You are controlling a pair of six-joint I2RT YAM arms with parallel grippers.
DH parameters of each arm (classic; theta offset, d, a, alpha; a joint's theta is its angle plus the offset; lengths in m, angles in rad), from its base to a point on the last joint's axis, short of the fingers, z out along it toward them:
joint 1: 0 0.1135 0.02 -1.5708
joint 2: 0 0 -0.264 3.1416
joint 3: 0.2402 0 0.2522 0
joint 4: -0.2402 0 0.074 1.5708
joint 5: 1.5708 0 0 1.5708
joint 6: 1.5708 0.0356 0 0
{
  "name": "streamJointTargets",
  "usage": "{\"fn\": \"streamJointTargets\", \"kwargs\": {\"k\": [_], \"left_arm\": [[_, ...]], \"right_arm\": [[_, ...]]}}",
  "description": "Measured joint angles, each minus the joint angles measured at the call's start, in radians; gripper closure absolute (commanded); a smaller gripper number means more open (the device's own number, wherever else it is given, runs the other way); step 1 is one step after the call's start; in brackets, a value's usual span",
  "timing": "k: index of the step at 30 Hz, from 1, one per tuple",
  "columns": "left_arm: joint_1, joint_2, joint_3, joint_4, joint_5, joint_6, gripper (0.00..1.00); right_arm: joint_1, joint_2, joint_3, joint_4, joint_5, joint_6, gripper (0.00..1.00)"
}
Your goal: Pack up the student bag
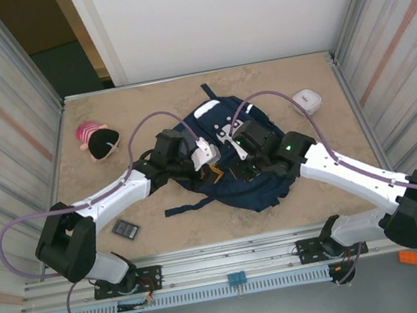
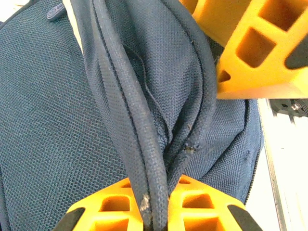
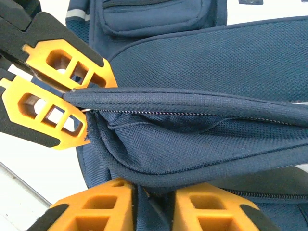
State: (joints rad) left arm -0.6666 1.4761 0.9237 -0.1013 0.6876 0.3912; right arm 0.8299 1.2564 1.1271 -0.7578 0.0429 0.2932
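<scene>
The navy student bag [image 1: 255, 189] lies in the middle of the table with both arms meeting over its near end. In the left wrist view my left gripper [image 2: 156, 204] is shut on the bag's corded rim [image 2: 139, 144], which runs up between the orange fingers. In the right wrist view my right gripper [image 3: 151, 209] is closing on the lower lip of the bag [image 3: 216, 57]. The left gripper's orange fingers [image 3: 62, 91] pinch the upper lip there. Between the two lips the zip mouth [image 3: 183, 132] gapes a little, with only dark fabric inside.
A pink and black plush toy [image 1: 97, 140] lies at the far left. Far right of the bag sits a small white object [image 1: 307, 101]. A small dark flat item [image 1: 125, 228] lies near the left arm. Metal walls close in both sides.
</scene>
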Motion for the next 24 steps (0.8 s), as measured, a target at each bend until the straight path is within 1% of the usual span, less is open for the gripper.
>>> {"fn": "streamJointTargets", "kwargs": {"k": [4,6,7,13,15,18,21,24], "left_arm": [[0.004,0.000,0.000,0.000,0.000,0.000,0.98],[0.004,0.000,0.000,-0.002,0.000,0.000,0.98],[0.004,0.000,0.000,-0.003,0.000,0.000,0.98],[0.004,0.000,0.000,-0.004,0.000,0.000,0.98],[0.004,0.000,0.000,-0.005,0.000,0.000,0.98],[0.004,0.000,0.000,-0.006,0.000,0.000,0.98],[0.004,0.000,0.000,-0.007,0.000,0.000,0.98],[0.004,0.000,0.000,-0.007,-0.007,0.000,0.98]], "right_arm": [[-0.033,0.000,0.003,-0.006,-0.051,-0.025,0.93],[-0.040,0.000,0.004,-0.008,-0.073,-0.037,0.94],[-0.042,0.000,0.004,-0.010,-0.079,-0.040,0.93],[-0.047,0.001,0.005,-0.017,-0.122,-0.044,0.80],[-0.048,0.008,0.005,-0.022,-0.135,-0.044,0.78],[-0.051,0.032,0.005,-0.029,-0.153,-0.043,0.78],[-0.051,0.050,0.005,-0.039,-0.153,-0.040,0.92],[-0.051,0.052,0.009,-0.047,-0.156,-0.041,0.99]]}}
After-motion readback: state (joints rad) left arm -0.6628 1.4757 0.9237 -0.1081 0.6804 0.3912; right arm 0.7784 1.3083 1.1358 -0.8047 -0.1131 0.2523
